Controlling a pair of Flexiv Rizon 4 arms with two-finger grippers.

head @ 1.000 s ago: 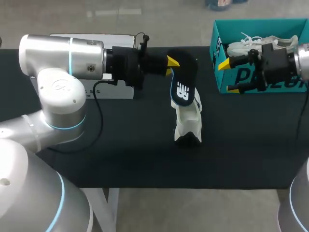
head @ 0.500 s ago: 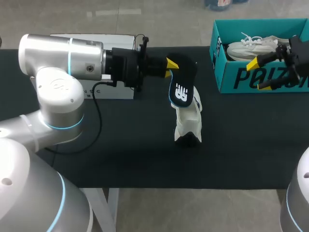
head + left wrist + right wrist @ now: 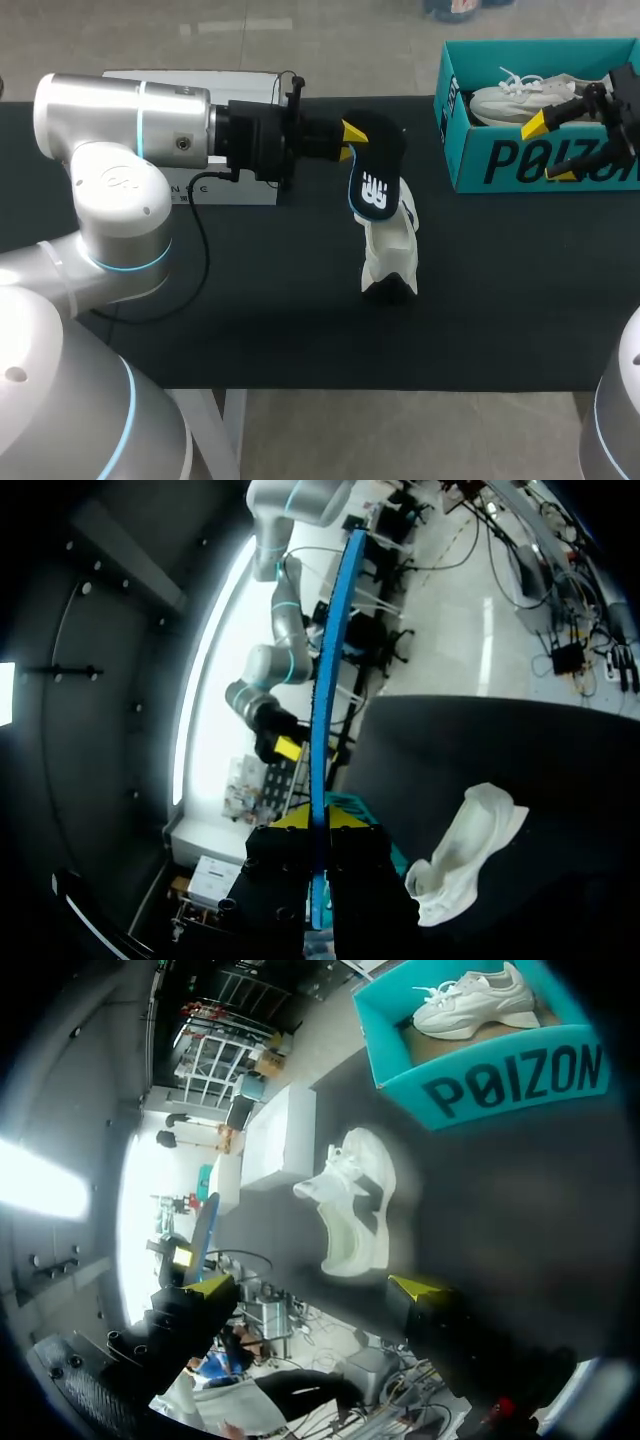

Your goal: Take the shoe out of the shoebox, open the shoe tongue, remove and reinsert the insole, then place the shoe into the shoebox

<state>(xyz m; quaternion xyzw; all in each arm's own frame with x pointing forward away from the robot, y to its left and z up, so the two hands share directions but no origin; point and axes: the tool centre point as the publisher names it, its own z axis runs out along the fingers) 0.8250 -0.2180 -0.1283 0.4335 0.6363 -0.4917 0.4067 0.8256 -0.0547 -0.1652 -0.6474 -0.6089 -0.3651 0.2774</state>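
Insole (image 3: 378, 165) is black with a white logo and a blue edge, and the shoe (image 3: 390, 250) on the black desk (image 3: 280, 300) is white. Shoebox (image 3: 520, 165) is teal with dark lettering, the 2nd shoe (image 3: 520, 97) in it is white too, and the left end effector (image 3: 350, 140) and right end effector (image 3: 548, 148) have yellow tips.

Left arm (image 3: 120, 130) enters over the table's (image 3: 250, 320) left edge, forearm level, running along the far edge to mid-table. Left gripper (image 3: 346, 138) clamps the insole (image 3: 375, 180), a finger on each face. Right gripper (image 3: 548, 148) sits at the right edge near the far corner, fingers spread wide.
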